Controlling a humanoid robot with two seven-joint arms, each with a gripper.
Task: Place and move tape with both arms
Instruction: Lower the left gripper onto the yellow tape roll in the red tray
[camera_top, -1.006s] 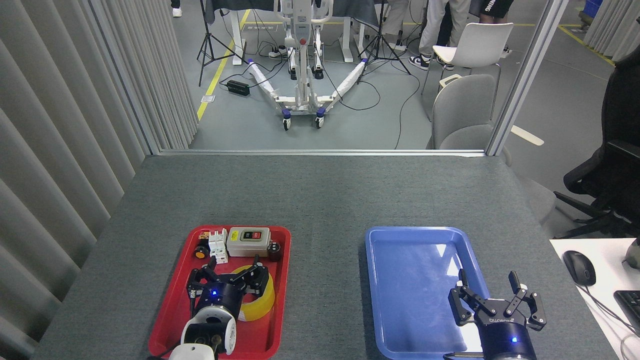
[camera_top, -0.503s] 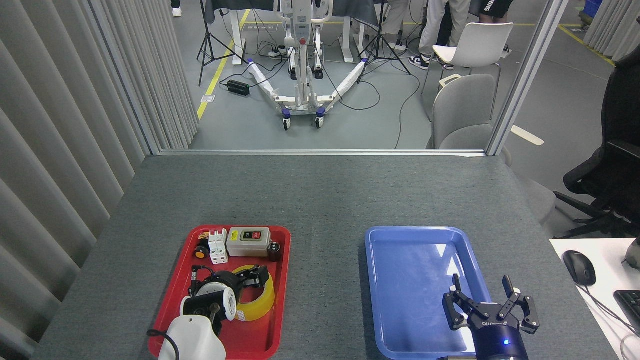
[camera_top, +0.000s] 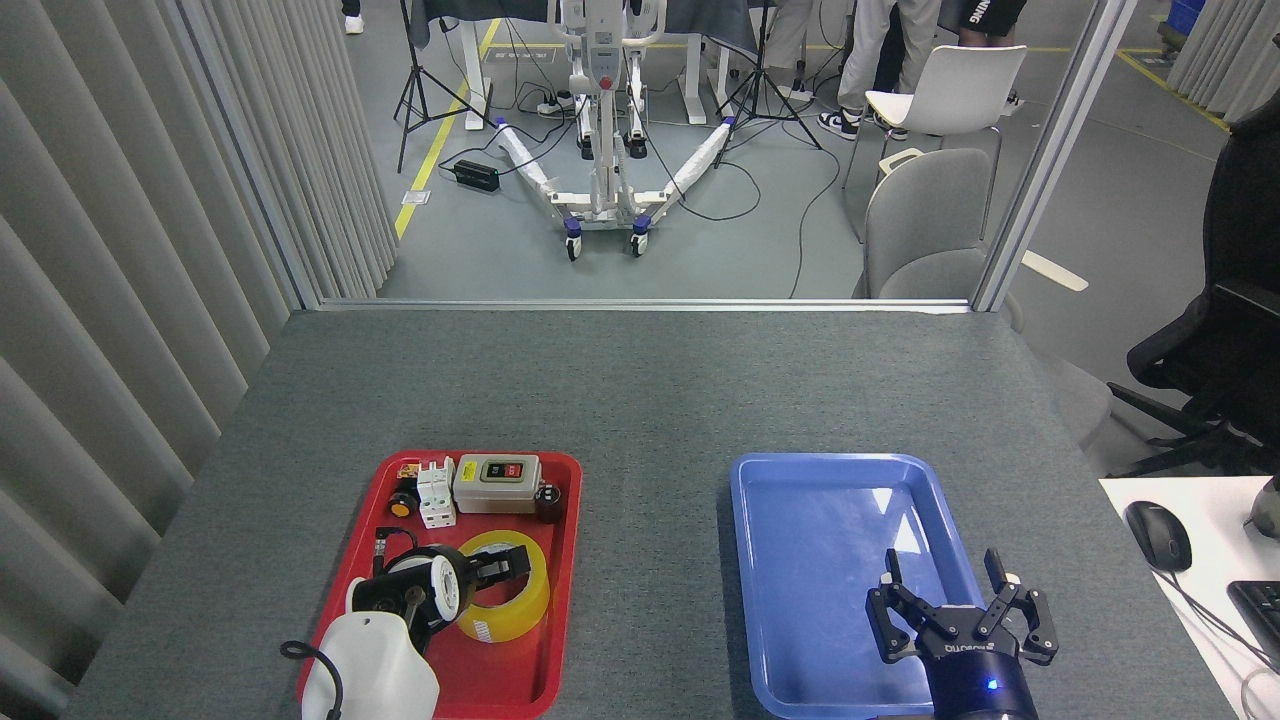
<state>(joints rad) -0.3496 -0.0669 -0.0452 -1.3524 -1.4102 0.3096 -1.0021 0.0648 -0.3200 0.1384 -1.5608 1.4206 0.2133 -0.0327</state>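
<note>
Two trays: red tray (camera_top: 560, 640) on the left, empty blue tray (camera_top: 760, 560) on the right.
Tape: yellow packing tape (camera_top: 512, 598) lies flat in the red tray, below a grey switch box (camera_top: 496, 483).
Left gripper (camera_top: 497, 572): reaches into the roll's core; whether its fingers are apart or together, I cannot tell.
Right gripper (camera_top: 960, 612): fingers spread, holding nothing, above the blue tray's near end.
Risk: a weak hold on the wall could let the roll slip or knock nearby parts.
Writing: right gripper's lettering is too small to read.

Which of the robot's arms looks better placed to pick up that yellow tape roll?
Left. Its left gripper is already at the tape in the red tray; the right gripper is over the blue tray.
</note>
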